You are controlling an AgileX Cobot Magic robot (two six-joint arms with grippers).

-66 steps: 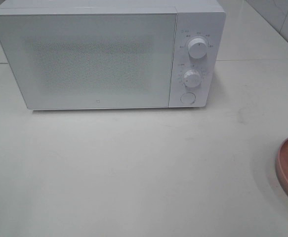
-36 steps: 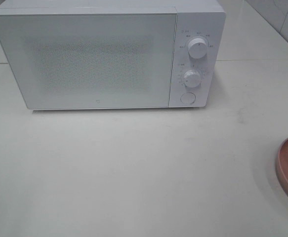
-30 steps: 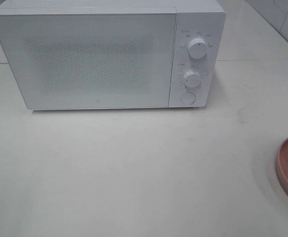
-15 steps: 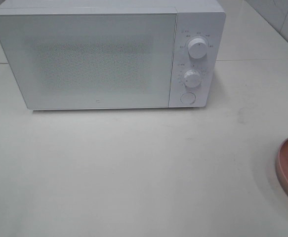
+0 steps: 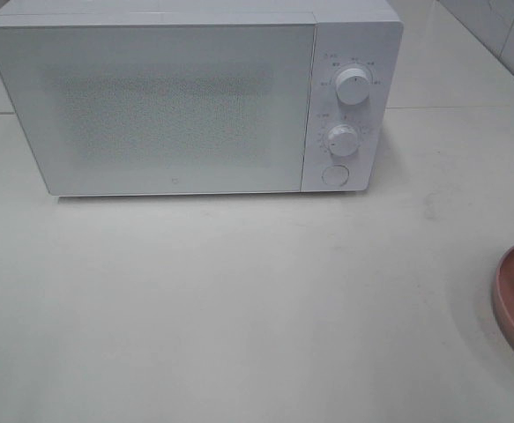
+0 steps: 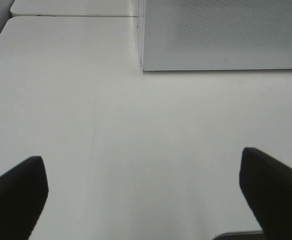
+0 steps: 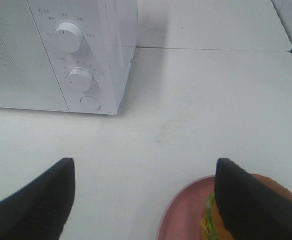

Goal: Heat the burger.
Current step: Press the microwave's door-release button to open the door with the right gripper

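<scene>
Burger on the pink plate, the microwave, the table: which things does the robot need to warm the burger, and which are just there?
Needed for the job:
- burger
- pink plate under it
- microwave, with its upper knob, lower knob and round button

Just there:
- white table
- tiled wall behind

Bright, even light; soft, hazy focus

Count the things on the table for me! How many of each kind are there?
microwave: 1
pink plate: 1
burger: 1
Total: 3
</scene>
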